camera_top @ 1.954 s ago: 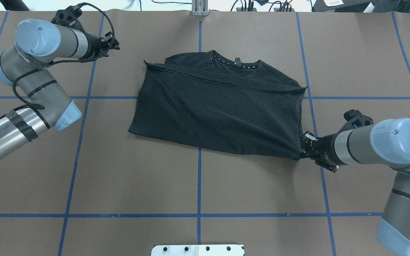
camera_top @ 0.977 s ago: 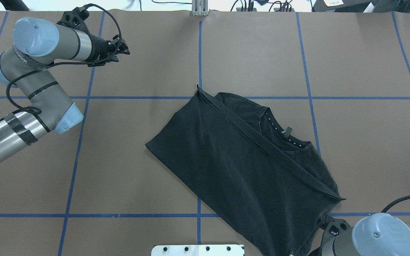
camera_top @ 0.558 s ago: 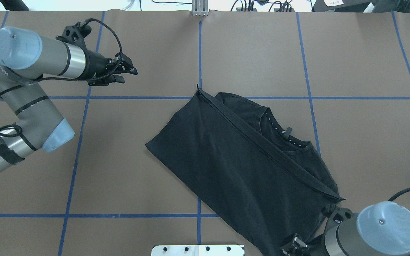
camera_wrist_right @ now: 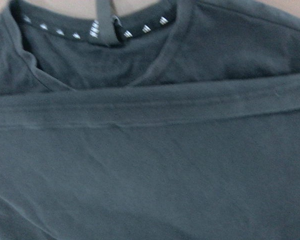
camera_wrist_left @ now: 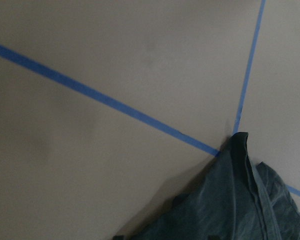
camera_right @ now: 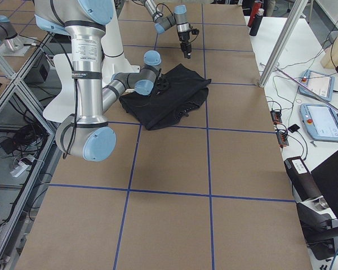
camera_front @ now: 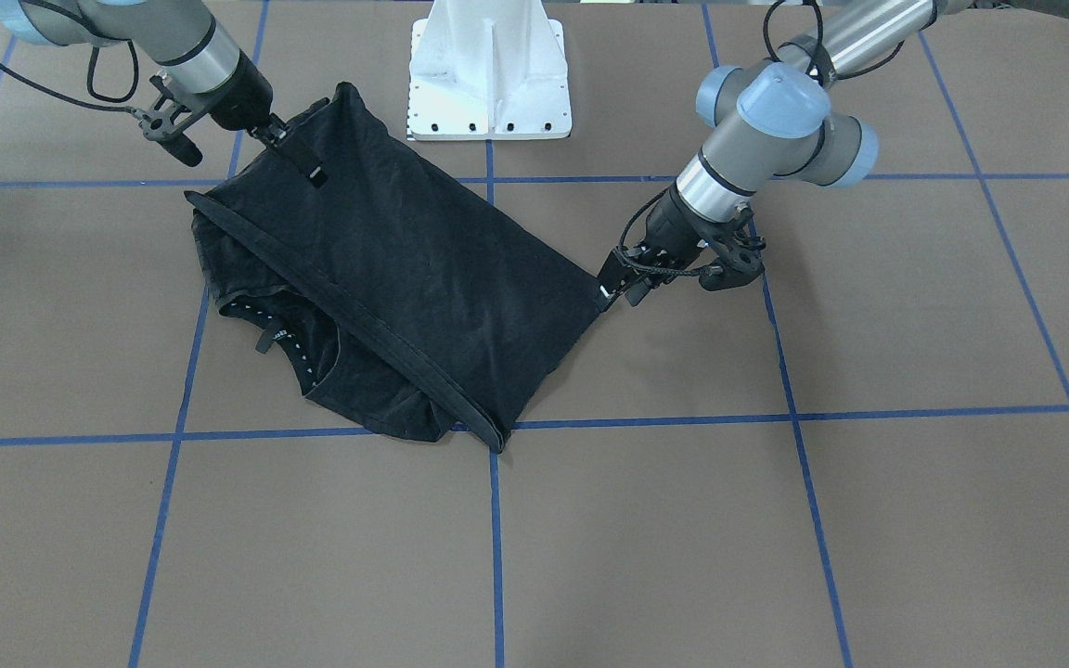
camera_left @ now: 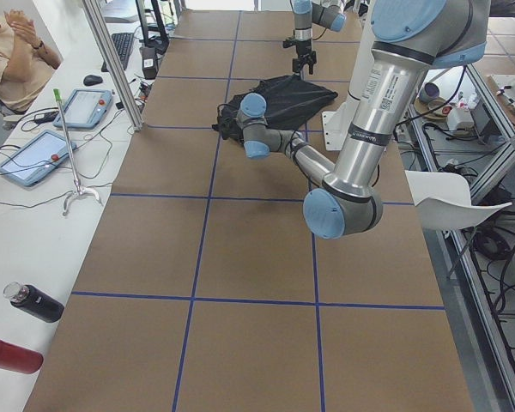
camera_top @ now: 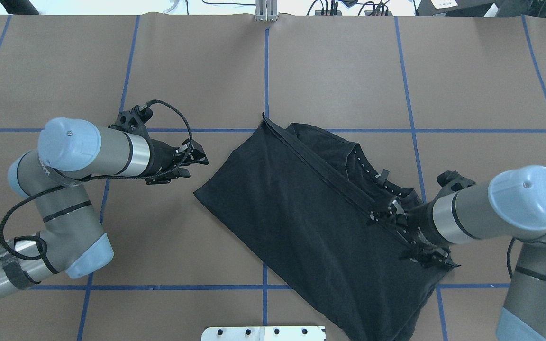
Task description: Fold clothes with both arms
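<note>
The clothes, one black T-shirt [camera_top: 311, 222], lie folded and slanted on the brown table; the collar [camera_top: 377, 177] with its white marks peeks out past the fold edge. My left gripper [camera_top: 195, 163] hovers open just by the shirt's left corner [camera_front: 590, 295]; the left wrist view shows that corner [camera_wrist_left: 235, 200] below. My right gripper [camera_top: 389, 232] is open low over the fold band beside the collar, holding nothing. Cloth and collar [camera_wrist_right: 97, 27] fill the right wrist view. In the front-facing view the right gripper [camera_front: 298, 158] stands over the shirt's near-base part.
Blue tape lines [camera_top: 266, 71] divide the table into squares. The white pedestal base [camera_front: 488, 83] stands right behind the shirt. Off the table's far edge are tablets [camera_left: 34, 157], bottles [camera_left: 34, 302] and a seated person [camera_left: 13, 51].
The right gripper dragged the shirt toward the robot, turning it slanted, then let go and moved onto the fold near the collar. The left arm swung in from the far left to the shirt's corner.
</note>
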You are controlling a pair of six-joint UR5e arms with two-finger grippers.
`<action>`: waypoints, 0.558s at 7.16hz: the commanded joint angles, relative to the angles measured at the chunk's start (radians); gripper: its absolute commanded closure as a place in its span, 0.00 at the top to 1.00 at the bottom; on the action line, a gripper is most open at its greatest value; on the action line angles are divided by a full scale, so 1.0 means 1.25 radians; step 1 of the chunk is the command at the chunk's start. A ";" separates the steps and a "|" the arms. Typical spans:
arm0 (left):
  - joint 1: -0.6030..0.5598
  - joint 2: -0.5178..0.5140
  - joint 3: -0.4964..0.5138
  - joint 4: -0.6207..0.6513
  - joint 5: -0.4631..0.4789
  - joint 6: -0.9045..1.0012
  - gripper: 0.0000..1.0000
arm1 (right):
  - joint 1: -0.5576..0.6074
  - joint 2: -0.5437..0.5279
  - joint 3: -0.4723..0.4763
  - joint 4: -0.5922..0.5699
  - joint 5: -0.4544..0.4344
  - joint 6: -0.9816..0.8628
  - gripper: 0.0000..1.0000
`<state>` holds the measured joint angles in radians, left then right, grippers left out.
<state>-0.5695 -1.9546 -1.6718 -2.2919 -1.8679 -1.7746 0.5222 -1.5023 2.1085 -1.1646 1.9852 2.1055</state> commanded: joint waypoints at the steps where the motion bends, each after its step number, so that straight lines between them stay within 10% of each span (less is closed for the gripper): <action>1: 0.046 0.000 0.005 0.036 0.030 -0.012 0.63 | 0.079 0.106 -0.067 -0.039 0.000 -0.040 1.00; 4: 0.065 0.001 0.007 0.038 0.045 -0.015 0.56 | 0.087 0.157 -0.068 -0.120 -0.001 -0.047 1.00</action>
<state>-0.4920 -1.9547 -1.6638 -2.2451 -1.8157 -1.7926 0.6275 -1.3236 2.0243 -1.2926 1.9840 2.0481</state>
